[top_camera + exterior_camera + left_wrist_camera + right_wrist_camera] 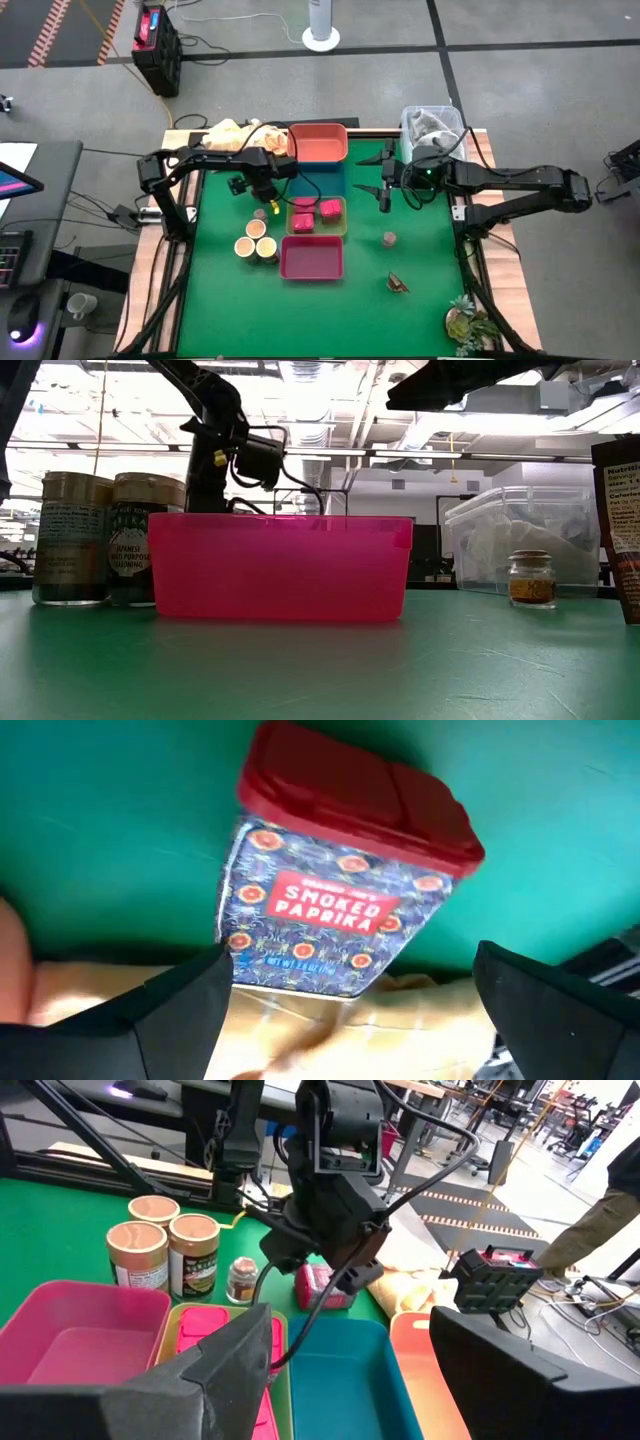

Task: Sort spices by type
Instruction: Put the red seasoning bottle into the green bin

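Note:
My left gripper [352,955] [263,188] hangs open over a magenta-lidded paprika tin [340,870] that lies on its side on the green mat, beside the yellow-green tray [344,222]. Its fingers stand either side of the tin's base end, apart from it. The tin also shows under that gripper in the right wrist view [318,1286]. Three more magenta blocks [302,221] lie in the yellow-green tray. Three tan tubs [255,241] stand left of the magenta tray [311,258]. A small jar [260,212], a second small jar and a dark brown piece [398,284] rest on the mat. My right gripper [384,180] [350,1320] waits open, right of the teal tray [322,181].
A coral tray [318,143] sits at the far edge beside a heap of cloth [232,134]. A clear open box [432,128] stands at the far right corner and a leafy sprig [466,320] at the near right. A small jar and the dark brown piece rest between the magenta tray and the right edge.

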### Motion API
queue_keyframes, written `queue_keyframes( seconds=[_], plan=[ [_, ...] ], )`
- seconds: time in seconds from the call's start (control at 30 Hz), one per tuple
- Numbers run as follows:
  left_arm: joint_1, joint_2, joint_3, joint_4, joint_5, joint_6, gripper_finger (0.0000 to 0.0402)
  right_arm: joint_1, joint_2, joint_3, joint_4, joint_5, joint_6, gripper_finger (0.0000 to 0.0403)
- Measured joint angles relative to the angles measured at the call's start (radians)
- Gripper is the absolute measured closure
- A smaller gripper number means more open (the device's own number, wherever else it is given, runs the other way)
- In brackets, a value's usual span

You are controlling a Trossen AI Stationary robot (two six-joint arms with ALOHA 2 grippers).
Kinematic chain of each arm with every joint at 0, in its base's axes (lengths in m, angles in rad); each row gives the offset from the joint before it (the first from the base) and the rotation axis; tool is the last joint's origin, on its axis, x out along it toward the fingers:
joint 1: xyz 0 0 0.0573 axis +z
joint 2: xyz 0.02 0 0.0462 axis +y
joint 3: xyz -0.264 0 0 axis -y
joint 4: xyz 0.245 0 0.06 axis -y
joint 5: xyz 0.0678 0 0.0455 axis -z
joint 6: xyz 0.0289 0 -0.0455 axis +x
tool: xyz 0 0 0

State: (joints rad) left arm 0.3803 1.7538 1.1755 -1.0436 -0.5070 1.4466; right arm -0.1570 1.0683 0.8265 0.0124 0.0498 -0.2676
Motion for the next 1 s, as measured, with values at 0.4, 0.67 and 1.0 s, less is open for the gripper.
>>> queue_keyframes(
  seconds=[0.4, 0.67, 1.0],
  plan=[
    [-0.033, -0.001, 0.0, 0.012, -0.036, 0.044, 0.0008, 0.0, 0.0, 0.0, 0.002, 0.0, -0.003, 0.0104],
    [-0.068, -0.019, 0.0, 0.01, -0.078, 0.039, 0.0008, 0.0, 0.0, 0.0, 0.0, 0.0, -0.003, 0.0104],
    [-0.075, -0.04, 0.0, 0.074, 0.042, 0.165, 0.0008, 0.007, 0.0, 0.0, 0.004, 0.0, 0.005, 0.0104]
  ],
)
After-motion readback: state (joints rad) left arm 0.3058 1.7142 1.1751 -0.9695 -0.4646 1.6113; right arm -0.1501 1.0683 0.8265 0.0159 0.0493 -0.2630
